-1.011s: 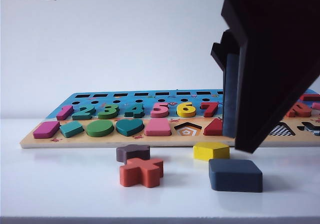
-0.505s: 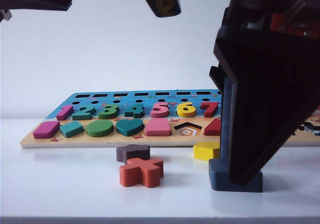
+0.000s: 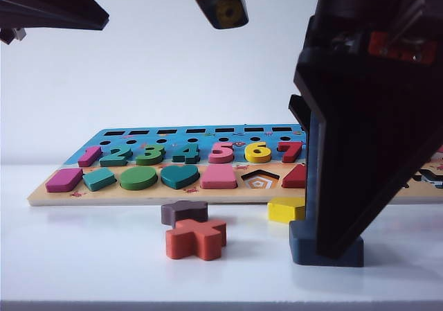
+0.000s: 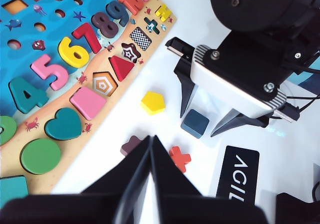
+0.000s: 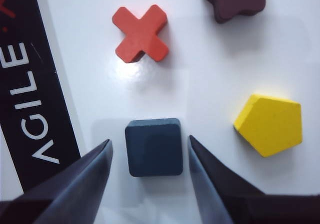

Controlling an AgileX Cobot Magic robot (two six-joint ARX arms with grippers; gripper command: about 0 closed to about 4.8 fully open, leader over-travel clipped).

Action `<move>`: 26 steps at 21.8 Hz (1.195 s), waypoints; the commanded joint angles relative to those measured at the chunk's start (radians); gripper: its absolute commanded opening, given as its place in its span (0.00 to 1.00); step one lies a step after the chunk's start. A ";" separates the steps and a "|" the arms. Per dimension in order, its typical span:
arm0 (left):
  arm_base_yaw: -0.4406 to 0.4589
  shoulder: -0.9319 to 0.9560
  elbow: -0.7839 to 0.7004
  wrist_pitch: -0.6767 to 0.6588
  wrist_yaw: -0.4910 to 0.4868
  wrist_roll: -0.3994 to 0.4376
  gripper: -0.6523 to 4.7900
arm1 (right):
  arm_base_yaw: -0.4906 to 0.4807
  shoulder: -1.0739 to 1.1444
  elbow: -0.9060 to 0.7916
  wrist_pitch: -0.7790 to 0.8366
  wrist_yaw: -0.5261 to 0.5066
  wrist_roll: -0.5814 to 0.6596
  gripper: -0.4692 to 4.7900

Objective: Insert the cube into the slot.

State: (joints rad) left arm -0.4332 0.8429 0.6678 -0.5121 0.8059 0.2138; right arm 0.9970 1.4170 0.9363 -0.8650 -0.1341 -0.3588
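Right wrist view: right gripper (image 5: 150,156) lowered around cube (image 5: 153,146), jaws apart, narrow gap each side, no contact seen. Cube flat on white table (image 5: 200,64), near yellow pentagon (image 5: 270,124). Left gripper (image 4: 150,146) aloft, fingertips pressed together, holding nothing. Exterior view: right arm hides part of cube, slot (image 4: 140,38) hidden too. Plain white backdrop.

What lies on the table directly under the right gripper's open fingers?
The cube sits on the white table between the fingers of the right gripper, gaps showing either side. The table under the cube is bare.
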 commanded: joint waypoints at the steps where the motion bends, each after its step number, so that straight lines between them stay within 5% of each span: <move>1: 0.000 0.010 -0.001 0.028 0.006 0.008 0.14 | 0.002 -0.002 0.002 0.003 -0.003 0.003 0.56; 26: 0.000 0.014 -0.034 0.076 0.005 0.030 0.14 | 0.002 0.016 -0.003 0.005 0.030 0.018 0.53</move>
State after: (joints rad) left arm -0.4332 0.8558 0.6304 -0.4526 0.8059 0.2394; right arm 0.9970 1.4330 0.9352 -0.8669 -0.1089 -0.3431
